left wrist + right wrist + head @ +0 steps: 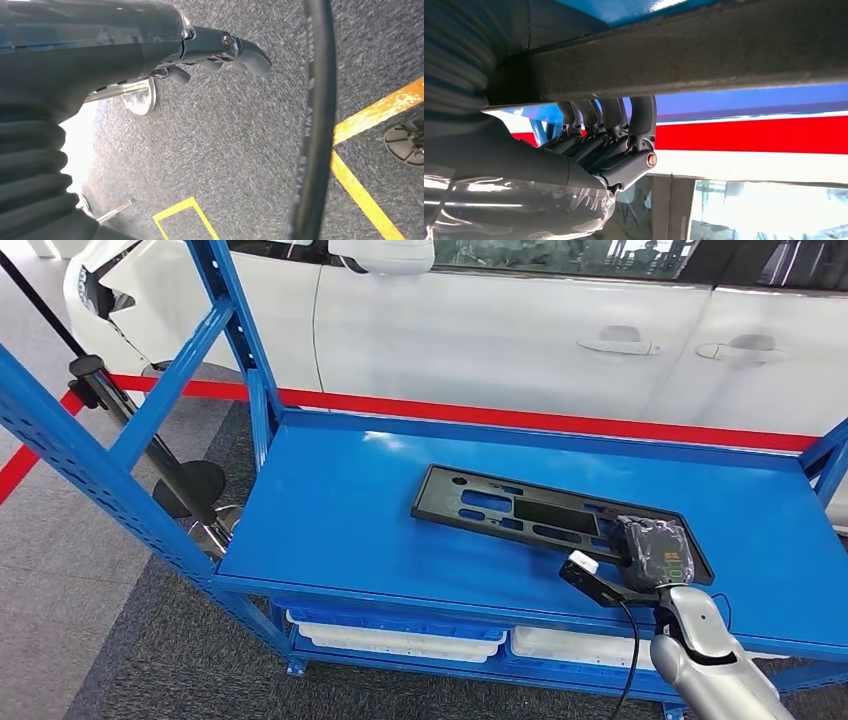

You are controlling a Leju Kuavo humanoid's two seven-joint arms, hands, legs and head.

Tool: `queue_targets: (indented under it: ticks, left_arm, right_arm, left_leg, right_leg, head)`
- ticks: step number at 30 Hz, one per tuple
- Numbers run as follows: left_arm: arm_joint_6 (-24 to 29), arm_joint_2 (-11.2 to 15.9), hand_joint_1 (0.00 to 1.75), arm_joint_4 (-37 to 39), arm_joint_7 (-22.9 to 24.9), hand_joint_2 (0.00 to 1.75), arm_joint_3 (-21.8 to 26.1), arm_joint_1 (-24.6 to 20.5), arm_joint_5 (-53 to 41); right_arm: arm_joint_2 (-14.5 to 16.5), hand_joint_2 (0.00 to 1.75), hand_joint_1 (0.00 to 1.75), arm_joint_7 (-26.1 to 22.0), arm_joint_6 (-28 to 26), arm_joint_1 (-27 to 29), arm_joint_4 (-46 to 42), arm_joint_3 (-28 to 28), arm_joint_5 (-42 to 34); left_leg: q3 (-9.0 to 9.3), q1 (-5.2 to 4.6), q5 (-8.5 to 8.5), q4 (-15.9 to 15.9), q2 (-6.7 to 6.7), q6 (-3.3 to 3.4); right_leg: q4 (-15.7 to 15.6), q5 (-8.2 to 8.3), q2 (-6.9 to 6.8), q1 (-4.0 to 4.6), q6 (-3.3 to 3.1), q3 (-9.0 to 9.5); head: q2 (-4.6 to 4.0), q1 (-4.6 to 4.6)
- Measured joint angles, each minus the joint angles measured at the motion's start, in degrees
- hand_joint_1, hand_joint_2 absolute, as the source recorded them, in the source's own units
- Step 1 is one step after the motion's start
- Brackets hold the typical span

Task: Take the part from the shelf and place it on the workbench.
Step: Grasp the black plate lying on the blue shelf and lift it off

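A: Head view, item one: black flat part (pixel 545 515), a long panel with cut-out slots. We log it lying flat on the blue workbench (pixel 340 510), toward the right half of the top, its near right corner under our right hand (pixel 655 552).

B: Condition of that hand?

A: Right wrist view: the fingers (pixel 616 120) are hooked over the dark edge of the part (pixel 684 60), so we record the right hand as gripping the part. Blue bench surface shows just past that edge.

B: Item two, the left hand?

A: Left wrist view: left hand (pixel 220 50) hangs over grey carpet (pixel 225 150); its fingers are curled in, nothing held. We enter it as closed on nothing. A black cable (pixel 315 120) crosses in front, and yellow floor lines (pixel 370 115) run beside it.

B: Surroundings?

A: Head view again: white car (pixel 500 330) behind the bench, red barrier belt (pixel 560 422) between car and bench, white trays (pixel 400 638) on the lower level of the bench, blue frame post (pixel 90 475) at the left.
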Motion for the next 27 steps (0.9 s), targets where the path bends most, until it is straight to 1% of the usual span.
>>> queue_targets:
  ticks: [6, 8, 9, 10, 11, 12, 13, 14, 15, 16, 17, 18, 19, 20, 21, 22, 23, 25, 26, 27]
  left_arm:
    - [0.7, -0.1, 0.00, 0.0, -0.1, 1.75, -0.1, -0.1, -0.6]
    - [0.8, 0.0, 0.00, 0.0, -0.2, 1.75, -0.1, -0.1, -0.7]
    - [0.8, 0.0, 0.00, 0.0, -0.2, 1.75, -0.1, -0.1, -0.7]
    - [0.9, -0.1, 0.00, 0.0, -0.2, 1.75, -0.1, -0.1, -0.8]
    - [1.0, -0.1, 0.00, 0.0, -0.3, 1.75, -0.1, -0.2, -0.8]
    - [1.2, -0.1, 0.00, 0.0, -0.3, 1.75, -0.2, -0.3, -0.9]
    - [1.3, -0.1, 0.00, 0.0, -0.3, 1.75, -0.2, -0.3, -0.9]
    - [1.4, -0.1, 0.00, 0.0, -0.3, 1.75, -0.2, -0.4, -1.0]
    - [1.5, -0.2, 0.00, 0.0, -0.3, 1.75, -0.3, -0.4, -1.0]
    - [1.5, -0.2, 0.00, 0.0, -0.3, 1.75, -0.4, -0.3, -1.1]
    - [1.6, -0.2, 0.00, 0.0, -0.3, 1.75, -0.5, -0.3, -1.1]
    - [1.6, -0.3, 0.00, 0.0, -0.3, 1.75, -0.5, -0.3, -1.1]
    - [1.6, -0.4, 0.00, 0.0, -0.3, 1.75, -0.6, -0.4, -1.2]
    - [1.6, -0.4, 0.00, 0.0, -0.3, 1.75, -0.6, -0.4, -1.2]
    - [1.6, -0.3, 0.00, 0.1, -0.3, 1.75, -0.6, -0.5, -1.2]
    - [1.6, -0.3, 0.00, 0.1, -0.3, 1.75, -0.6, -0.5, -1.2]
    - [1.6, -0.2, 0.00, 0.2, -0.3, 1.75, -0.7, -0.5, -1.2]
    - [1.7, -0.4, 0.00, 0.2, -0.3, 1.75, -0.8, -0.5, -1.2]
    - [1.7, -0.4, 0.00, 0.2, -0.3, 1.75, -1.0, -0.4, -1.2]
    - [1.7, -0.4, 0.00, 0.2, -0.3, 1.75, -1.1, -0.3, -1.2]
  right_arm:
    - [-0.5, 1.75, 1.59, 0.8, 0.1, 2.4, -3.3, -0.9, 2.2]
    - [-0.7, 1.75, 1.59, 1.0, 0.1, 3.1, -4.3, -1.3, 2.7]
    - [-0.9, 1.75, 1.59, 1.0, 0.1, 3.4, -4.9, -1.5, 2.9]
    - [-1.0, 1.75, 1.59, 1.1, 0.1, 3.7, -5.4, -1.7, 3.1]
    - [-1.3, 1.75, 1.59, 1.2, 0.1, 4.0, -5.8, -2.0, 3.3]
    - [-1.5, 1.75, 1.59, 1.2, 0.0, 4.2, -6.2, -2.2, 3.6]
    - [-1.7, 1.75, 1.59, 1.3, 0.0, 4.5, -6.6, -2.5, 3.8]
    - [-1.9, 1.75, 1.59, 1.4, 0.0, 4.9, -7.0, -2.7, 4.1]
    - [-2.0, 1.75, 1.59, 1.4, -0.1, 5.3, -7.4, -2.9, 4.5]
    - [-2.1, 1.75, 1.59, 1.5, -0.1, 5.8, -7.7, -3.1, 4.8]
    - [-2.2, 1.75, 1.59, 1.5, -0.2, 6.2, -8.1, -3.3, 5.1]
    - [-2.3, 1.75, 1.59, 1.6, -0.2, 6.4, -8.5, -3.5, 5.3]
    - [-2.4, 1.75, 1.59, 1.5, -0.3, 6.6, -8.9, -3.7, 5.6]
    - [-2.5, 1.75, 1.59, 1.5, -0.4, 6.8, -9.4, -4.0, 5.9]
    - [-2.5, 1.75, 1.59, 1.5, -0.6, 6.9, -9.8, -4.2, 6.2]
    - [-2.6, 1.75, 1.59, 1.5, -0.8, 7.1, -10.1, -4.4, 6.4]
    - [-2.6, 1.75, 1.59, 1.5, -1.0, 7.3, -10.5, -4.6, 6.7]
    - [-2.6, 1.75, 1.59, 1.5, -1.2, 7.8, -11.1, -4.9, 7.1]
    - [-2.6, 1.75, 1.59, 1.5, -1.2, 8.0, -11.4, -4.9, 7.3]
    - [-2.6, 1.75, 1.59, 1.5, -1.3, 8.1, -11.6, -5.0, 7.5]
  left_leg:
    - [-0.14, -0.02, -0.02, 0.0, -0.01, 0.02]
    - [-0.22, -0.24, 0.05, 0.1, -0.01, 0.30]
    - [-0.16, -0.21, 0.30, -0.1, 0.01, 0.58]
    - [0.00, -0.10, 0.72, -0.7, 0.08, 0.84]
    - [0.17, 0.12, 1.18, -1.4, 0.16, 1.04]
    - [0.28, 0.33, 1.59, -2.0, 0.23, 1.20]
    - [0.28, 0.41, 1.82, -2.3, 0.27, 1.24]
    - [0.17, 0.43, 1.91, -2.4, 0.27, 1.28]
    - [0.05, 0.48, 1.94, -2.3, 0.27, 1.27]
    - [-0.04, 0.55, 1.95, -2.2, 0.26, 1.23]
    - [-0.14, 0.70, 1.92, -2.0, 0.25, 1.11]
    - [-0.27, 0.94, 1.83, -1.7, 0.24, 0.89]
    - [-0.45, 1.27, 1.64, -1.2, 0.23, 0.52]
    - [-0.71, 1.59, 1.41, -0.7, 0.18, -0.03]
    - [-1.07, 1.69, 1.18, 0.0, 0.10, -0.66]
    - [-1.46, 1.74, 1.08, 0.5, 0.00, -1.27]
    - [-1.81, 1.63, 1.17, 0.8, -0.11, -1.80]
    - [-2.29, 1.59, 1.62, 0.7, -0.19, -2.58]
    - [-2.54, 1.65, 1.43, 0.8, -0.14, -2.85]
    - [-2.98, 1.73, 0.46, 1.7, -0.04, -3.00]
  right_leg:
    - [0.0, 0.02, 0.00, -0.02, 0.02, -0.15]
    - [-0.3, 0.24, -0.04, -0.23, 0.33, -0.16]
    - [-0.5, 0.39, -0.04, -0.24, 0.57, -0.13]
    - [-0.5, 0.30, -0.03, -0.31, 0.80, -0.11]
    - [0.1, -0.29, 0.01, -0.30, 0.99, -0.41]
    - [1.8, -1.54, 0.03, -0.33, 1.15, -1.22]
    - [4.6, -3.26, 0.04, -0.51, 1.31, -2.57]
    - [8.2, -5.04, 0.04, -0.67, 1.52, -4.35]
    - [11.7, -6.33, 0.03, -0.91, 1.73, -6.08]
    - [13.9, -6.69, 0.03, -1.20, 1.98, -7.28]
    - [14.5, -6.03, 0.02, -1.54, 2.26, -7.70]
    - [13.1, -4.43, 0.00, -1.90, 2.59, -7.21]
    - [9.9, -2.22, -0.01, -2.31, 3.02, -5.87]
    - [6.7, -0.74, 0.06, -2.55, 3.54, -4.49]
    - [4.0, 0.34, 0.17, -2.65, 3.81, -3.47]
    - [2.6, 0.76, 0.33, -2.58, 3.58, -3.04]
    - [2.5, 0.54, 0.45, -2.38, 3.07, -3.28]
    - [3.0, 0.95, 0.50, -2.11, 1.53, -4.06]
    - [3.1, 1.23, 0.42, -2.08, 0.97, -4.41]
    - [3.1, 1.55, 0.35, -2.00, 0.40, -4.80]
  head:
    - [0.00, 0.00]
    - [0.00, 0.00]
    - [0.00, -0.01]
    - [0.00, -0.01]
    - [0.00, 0.00]
    - [0.00, 0.00]
    - [0.00, 0.01]
    - [0.00, 0.01]
    - [0.00, 0.00]
    - [0.00, 0.00]
    - [0.00, 0.00]
    - [0.00, 0.00]
    - [0.00, 0.00]
    - [0.00, 0.01]
    - [0.00, 0.02]
    - [0.00, 0.01]
    - [0.00, -0.01]
    - [0.00, -0.04]
    - [0.00, -0.05]
    - [0.00, -0.04]
